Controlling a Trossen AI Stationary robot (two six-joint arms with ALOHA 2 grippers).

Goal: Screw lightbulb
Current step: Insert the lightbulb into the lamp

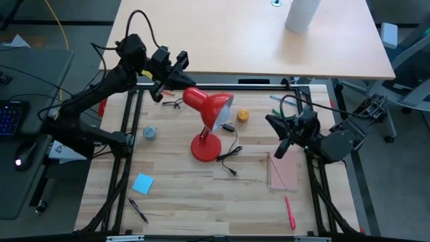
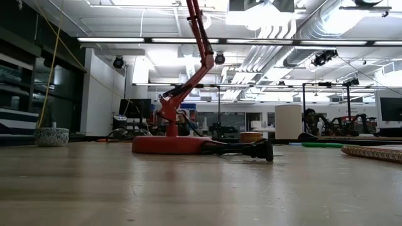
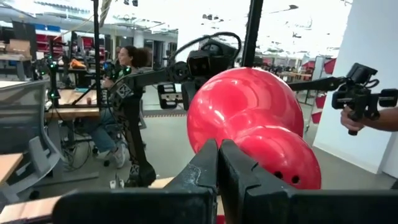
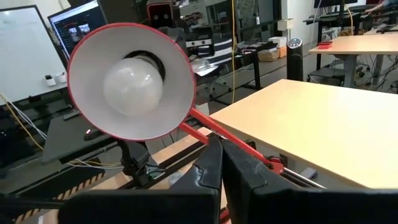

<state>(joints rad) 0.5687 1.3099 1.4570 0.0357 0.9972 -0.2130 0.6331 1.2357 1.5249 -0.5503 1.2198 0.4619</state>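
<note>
Dark fingers (image 4: 219, 163) fill the lower middle of the right wrist view, pressed together with no gap and nothing between them. Past them, in the upper left of that frame, the red lamp's shade (image 4: 180, 93) faces the camera, and the lightbulb (image 4: 132, 86) sits inside it, white and rounded, seated at the shade's centre; how far its base has gone into the socket cannot be seen.

From above, the right gripper (image 1: 285, 144) hangs over the desk (image 1: 181, 202) at centre right of the frame, near a pink notebook (image 1: 283, 171), with the lamp (image 1: 207, 111) well apart to its left. The lamp's round base (image 1: 205, 148) stands near the middle of the frame, its black cord (image 1: 232, 156) trailing to the right.

In the upper left of that frame the left gripper (image 1: 169, 79) is just behind the shade, probably touching it, though that is hard to confirm. Its fingers (image 3: 214, 168) are likewise closed tight and empty, with the shade's glossy back directly beyond them.

A small orange tub (image 1: 242, 115) lies right of the shade, a blue sticky note (image 1: 142, 182) at lower left, and a red pen (image 1: 290, 212) at lower right.
</note>
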